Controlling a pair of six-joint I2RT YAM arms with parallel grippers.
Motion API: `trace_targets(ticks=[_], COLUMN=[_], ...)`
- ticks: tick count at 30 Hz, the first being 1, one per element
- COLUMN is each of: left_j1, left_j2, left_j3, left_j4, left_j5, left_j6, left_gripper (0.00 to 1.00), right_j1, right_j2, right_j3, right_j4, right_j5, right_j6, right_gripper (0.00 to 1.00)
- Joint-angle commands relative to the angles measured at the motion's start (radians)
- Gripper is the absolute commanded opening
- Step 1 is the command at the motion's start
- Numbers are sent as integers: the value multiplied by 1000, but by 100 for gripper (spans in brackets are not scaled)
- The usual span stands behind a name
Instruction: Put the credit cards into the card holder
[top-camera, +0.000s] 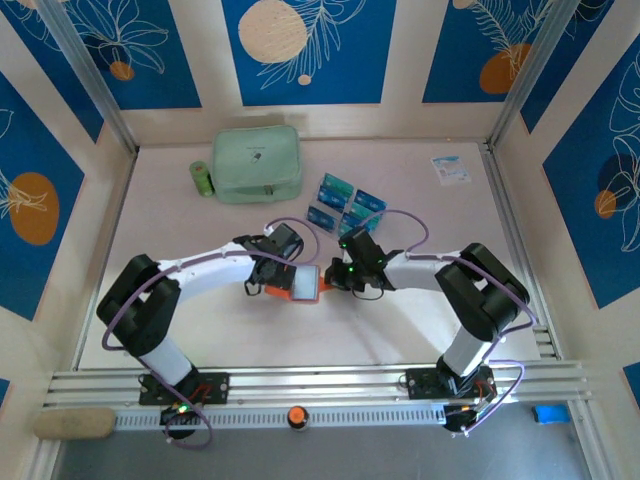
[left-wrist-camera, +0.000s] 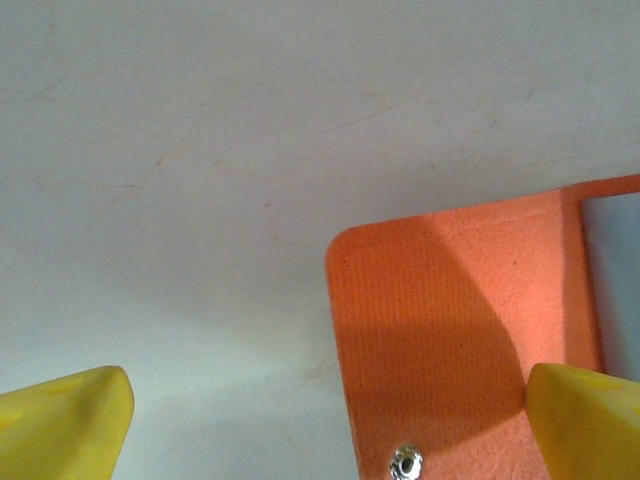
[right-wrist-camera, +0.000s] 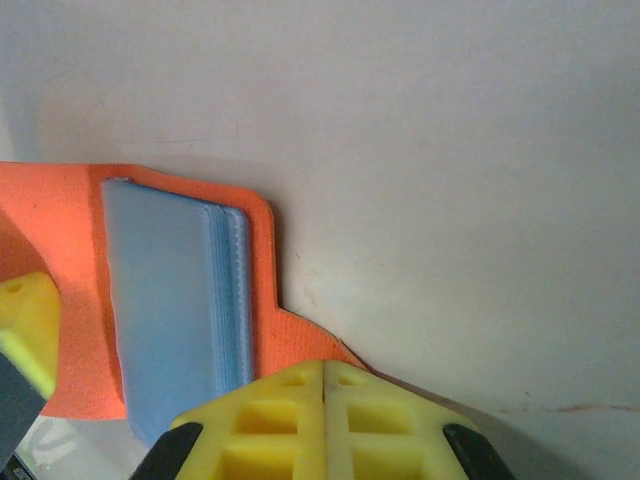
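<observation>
Lying open and flat on the table (top-camera: 330, 335), the card holder (top-camera: 303, 285) is sitting right between the two grippers, with its long side running left to right. Its pale blue pockets (right-wrist-camera: 170, 300) are facing up. The left gripper (top-camera: 268, 278) is hanging over the holder's left end with its jaws spread wide, and the orange corner is lying between its yellow fingers (left-wrist-camera: 585, 420), closer to the right one. The right gripper (right-wrist-camera: 325, 420) is sitting at the holder's right edge with its jaws pressed together on that thin orange edge. The credit cards (top-camera: 368, 201) are lying slanted in a small bunch farther back, apart from the holder. They are nearer the right arm, so that gripper is probably the one to fetch a card, and its jaws would need to open first.
</observation>
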Motion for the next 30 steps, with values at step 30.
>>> trace_targets(ticks=[30], left_j1=[-9], left_j2=[-63], left_j3=[-88], left_j4=[46], left_j5=[41], left_j6=[-88], left_gripper=[100], right_j1=[-7], right_j2=[-129], right_j3=[16], right_j4=[-131], right_j5=[-80], right_j6=[-52], right_gripper=[0])
